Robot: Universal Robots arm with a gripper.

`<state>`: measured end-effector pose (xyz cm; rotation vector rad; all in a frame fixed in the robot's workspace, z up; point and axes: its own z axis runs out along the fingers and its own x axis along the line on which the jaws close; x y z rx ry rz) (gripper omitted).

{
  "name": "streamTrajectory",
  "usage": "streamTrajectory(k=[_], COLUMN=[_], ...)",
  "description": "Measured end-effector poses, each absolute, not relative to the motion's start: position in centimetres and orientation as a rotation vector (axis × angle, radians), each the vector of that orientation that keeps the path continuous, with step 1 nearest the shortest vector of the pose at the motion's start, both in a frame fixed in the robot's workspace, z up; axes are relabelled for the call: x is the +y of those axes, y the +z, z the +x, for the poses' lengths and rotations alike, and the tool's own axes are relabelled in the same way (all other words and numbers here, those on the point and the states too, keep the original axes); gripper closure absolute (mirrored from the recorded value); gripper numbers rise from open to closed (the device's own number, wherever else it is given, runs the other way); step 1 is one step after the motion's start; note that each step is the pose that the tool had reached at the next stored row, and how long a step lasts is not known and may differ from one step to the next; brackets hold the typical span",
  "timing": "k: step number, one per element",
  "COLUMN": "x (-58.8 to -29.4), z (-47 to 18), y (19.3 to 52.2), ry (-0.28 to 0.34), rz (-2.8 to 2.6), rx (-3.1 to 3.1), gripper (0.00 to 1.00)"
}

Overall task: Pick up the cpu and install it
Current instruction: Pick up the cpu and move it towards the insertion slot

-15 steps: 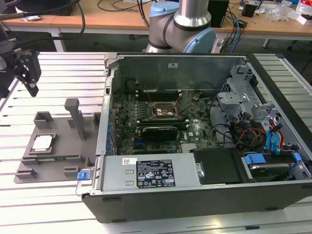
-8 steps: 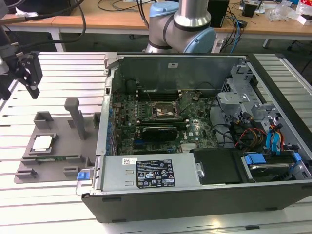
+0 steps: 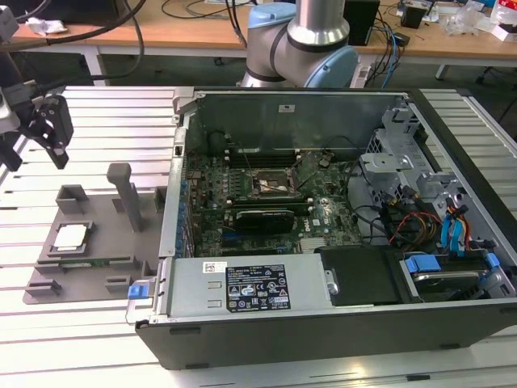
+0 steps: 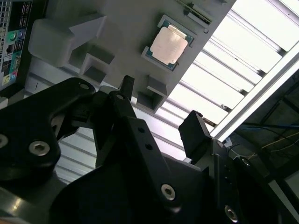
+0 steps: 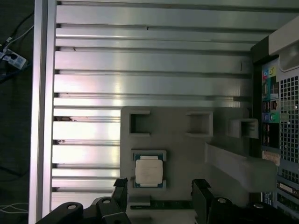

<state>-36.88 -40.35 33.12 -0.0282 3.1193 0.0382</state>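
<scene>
The cpu (image 3: 70, 236) is a small square chip with a pale silver top, lying flat in a recess of the grey fixture plate (image 3: 105, 250) at the exterior view's left. It also shows in both wrist views: cpu (image 4: 168, 45), cpu (image 5: 149, 169). My black gripper (image 3: 50, 137) hangs in the air above the far left of the plate, apart from the chip. In both wrist views the gripper (image 5: 161, 193) (image 4: 161, 109) is open with nothing between its fingers. The motherboard socket (image 3: 273, 184) lies inside the opened computer case.
The open computer case (image 3: 323, 323) lies on the slatted metal table (image 3: 121, 121), to the exterior view's right of the plate. An upright grey post (image 3: 123, 194) and low blocks rise from the fixture plate. The arm's base (image 3: 303, 44) stands behind the case.
</scene>
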Motion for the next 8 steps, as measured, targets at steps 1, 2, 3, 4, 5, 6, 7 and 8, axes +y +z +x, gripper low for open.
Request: streamTrajectory(k=[1,2,3,4,5,6,7,8], x=[-40.35,-40.35,-40.35,-40.35,-40.35,-40.35,-40.35,-40.35], z=[-36.88,-36.88,-36.88,-36.88,-36.88,-36.88,-36.88,-36.88], y=[32.94,32.76,32.66,32.61,32.53,32.33,32.25,32.19], ry=[0.038,0.038,0.038,0.038,0.038,0.038,0.038,0.038], rz=[-0.028,-0.028,-0.028,-0.028,-0.028,-0.028,-0.028,-0.028], rx=[3.119,3.119,3.119,3.119,3.119,3.119,3.119,3.119], gripper=[0.34,0.34,0.34,0.34,0.34,0.34,0.34,0.34])
